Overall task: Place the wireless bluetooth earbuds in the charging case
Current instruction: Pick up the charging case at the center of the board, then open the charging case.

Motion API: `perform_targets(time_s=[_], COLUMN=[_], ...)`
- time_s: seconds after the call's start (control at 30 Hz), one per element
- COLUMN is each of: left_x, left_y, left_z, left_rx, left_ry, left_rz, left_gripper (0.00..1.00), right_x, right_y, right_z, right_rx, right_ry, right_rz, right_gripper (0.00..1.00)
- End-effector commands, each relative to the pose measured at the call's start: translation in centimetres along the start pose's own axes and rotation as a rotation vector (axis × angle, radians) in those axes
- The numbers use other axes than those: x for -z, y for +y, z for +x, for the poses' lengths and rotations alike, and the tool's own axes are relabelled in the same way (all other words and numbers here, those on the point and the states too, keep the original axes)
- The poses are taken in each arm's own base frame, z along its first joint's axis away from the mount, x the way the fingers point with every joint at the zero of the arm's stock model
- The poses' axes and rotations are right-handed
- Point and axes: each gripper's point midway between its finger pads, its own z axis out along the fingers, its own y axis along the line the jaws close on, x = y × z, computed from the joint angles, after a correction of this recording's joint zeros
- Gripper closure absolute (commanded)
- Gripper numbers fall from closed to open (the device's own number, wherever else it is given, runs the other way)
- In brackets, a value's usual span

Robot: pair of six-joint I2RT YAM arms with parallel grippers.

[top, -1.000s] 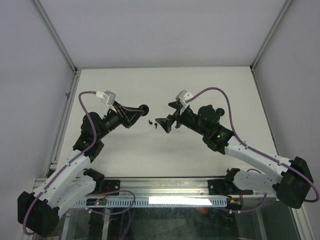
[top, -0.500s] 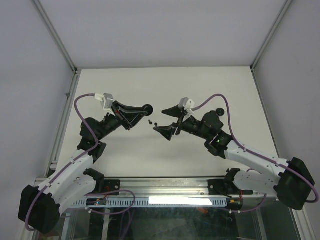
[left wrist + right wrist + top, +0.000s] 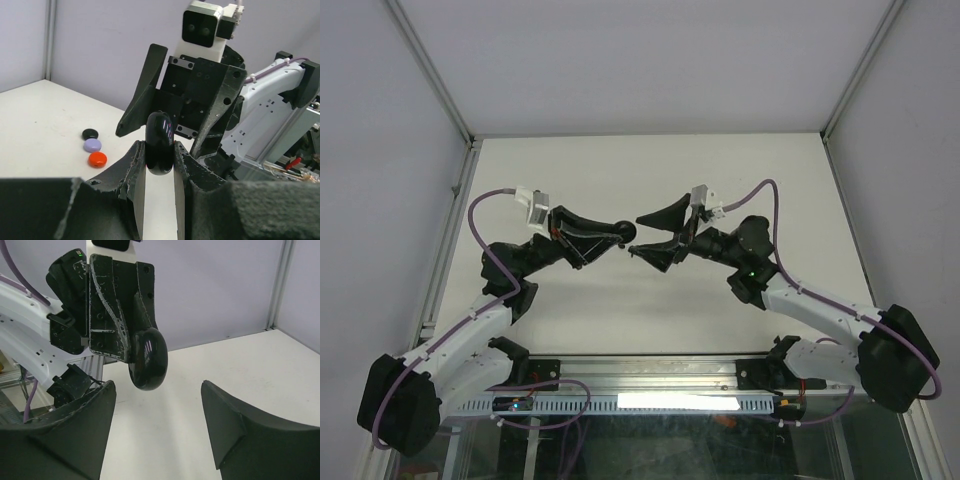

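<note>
Charging case (image 3: 159, 143) clamped edge-on in left gripper (image 3: 159, 152), at mouth of right gripper (image 3: 157, 390), its jaws apart

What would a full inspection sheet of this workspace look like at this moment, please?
Surface: white table, flat and plain.
Job's things: black case held on edge above the table; earbuds not made out in any view.
Clutter: a black piece, a lavender piece and a red piece, small and round, lie close together on the table; perhaps further cases.
Grippers: left gripper shut on the black case; right gripper open, facing the case, not touching it.
Cables: left purple cable and right purple cable loop along their arms.
Surroundings: plain walls, metal frame posts; a toothed rail with a bright strip and a dark glassy area at the front edge; odds and ends beyond the table.
</note>
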Motion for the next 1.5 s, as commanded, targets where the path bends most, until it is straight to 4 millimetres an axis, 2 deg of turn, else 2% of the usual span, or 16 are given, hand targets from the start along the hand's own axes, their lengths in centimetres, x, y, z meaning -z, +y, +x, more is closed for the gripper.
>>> perform_targets(time_s=[0.0, 0.57, 1.07, 1.2, 1.27, 1.37, 1.47], left_x=[-0.4, -1.1, -0.8, -0.9, -0.9, -1.0, -1.0], left_y=[-2.6, -3.5, -4.3, -4.2, -4.2, -4.1, -4.1], left_z=[-0.9, -0.5, -0.8, -0.6, -0.6, -0.6, -0.4], left_rx=[-0.043, -0.061, -0.109, -0.116, -0.118, -0.12, -0.12], left_ry=[-0.032, -0.054, -0.093, -0.098, -0.102, -0.105, -0.095], left_rz=[0.118, 0.155, 0.18, 0.179, 0.178, 0.175, 0.177], left_gripper=[1.0, 1.0, 1.0, 1.0, 1.0, 1.0, 1.0], right_x=[-0.6, -0.5, -0.6, -0.6, -0.6, -0.6, -0.5], right_y=[1.7, 3.1, 3.2, 3.4, 3.3, 3.3, 3.3], right_z=[-2.6, -2.7, -2.0, -1.8, -1.8, -1.8, -2.0], right_rx=[0.0, -0.032, -0.095, -0.121, -0.128, -0.131, -0.122], right_ry=[-0.101, -0.116, -0.099, -0.102, -0.102, -0.108, -0.118], right_rz=[-0.107, -0.193, -0.206, -0.215, -0.212, -0.209, -0.211], right_gripper=[0.3, 0.66, 0.7, 0.57, 0.56, 0.57, 0.64])
